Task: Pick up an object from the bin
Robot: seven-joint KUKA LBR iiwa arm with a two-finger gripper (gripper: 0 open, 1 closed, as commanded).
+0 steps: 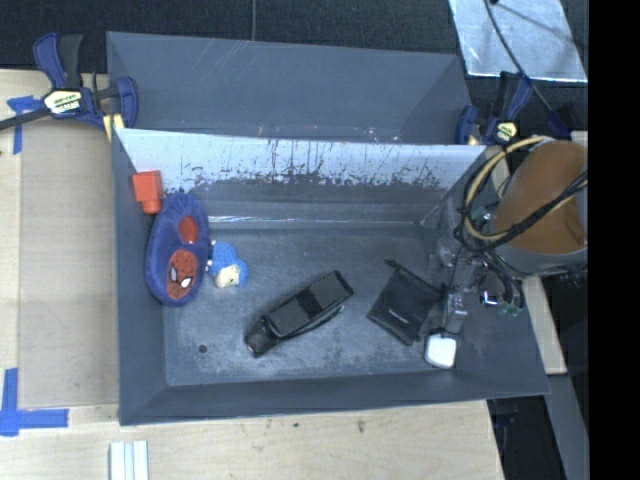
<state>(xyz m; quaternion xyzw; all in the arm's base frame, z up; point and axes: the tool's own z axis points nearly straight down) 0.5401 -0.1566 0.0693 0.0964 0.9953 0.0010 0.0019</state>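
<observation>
Step in hand, as judged: approach. The gripper (452, 316) stood low at the bin's (300, 388) 4 o'clock; whether its pincer was released or clenched could not be told. A small white block (441, 350) lay just at its 6 o'clock, a flat black pouch (404, 306) at 9. Next: centre over one, then close

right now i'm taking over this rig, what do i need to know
Gripper: low at the right side of the bin, just above a small white block and beside a flat black case. I cannot tell its grip state.
Elsewhere: a black stapler-like thing lies mid-floor. A blue Spider-Man pouch, a small blue-and-white toy and an orange block are at the left.
Done: nothing visibly lifted.
Left: grasp one thing and raise it out.
</observation>
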